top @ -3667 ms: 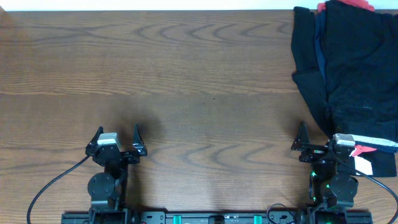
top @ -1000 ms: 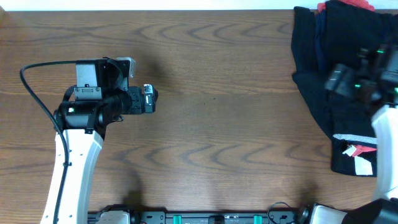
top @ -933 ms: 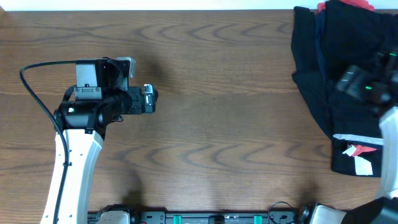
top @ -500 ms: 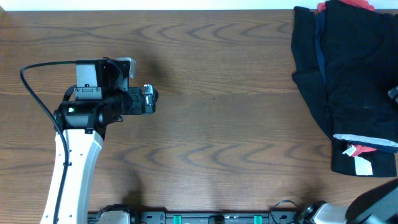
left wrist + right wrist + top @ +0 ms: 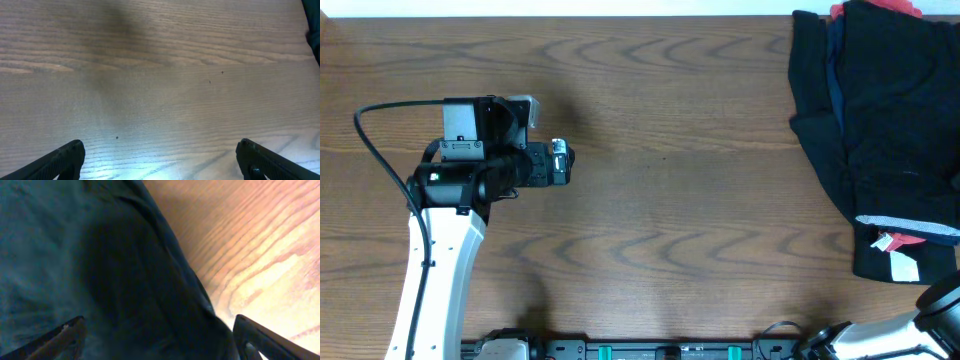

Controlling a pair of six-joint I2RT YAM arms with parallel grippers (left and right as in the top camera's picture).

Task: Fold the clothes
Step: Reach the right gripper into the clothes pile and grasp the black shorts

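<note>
Your left tool [image 5: 159, 162] hangs with its fingers spread wide over the wood-grain bench [image 5: 165, 75]. Your right tool [image 5: 157, 340], fingers equally apart, hovers close above the clothes [image 5: 890, 130], a dark heap at the bench's far right corner.

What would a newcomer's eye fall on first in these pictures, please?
The heap of dark clothes at the far right corner of the table, unfolded, with a red edge at the top and a white tag near the front. Next, the left end effector, open above bare wood, while the right end effector hovers open over the dark fabric.
</note>
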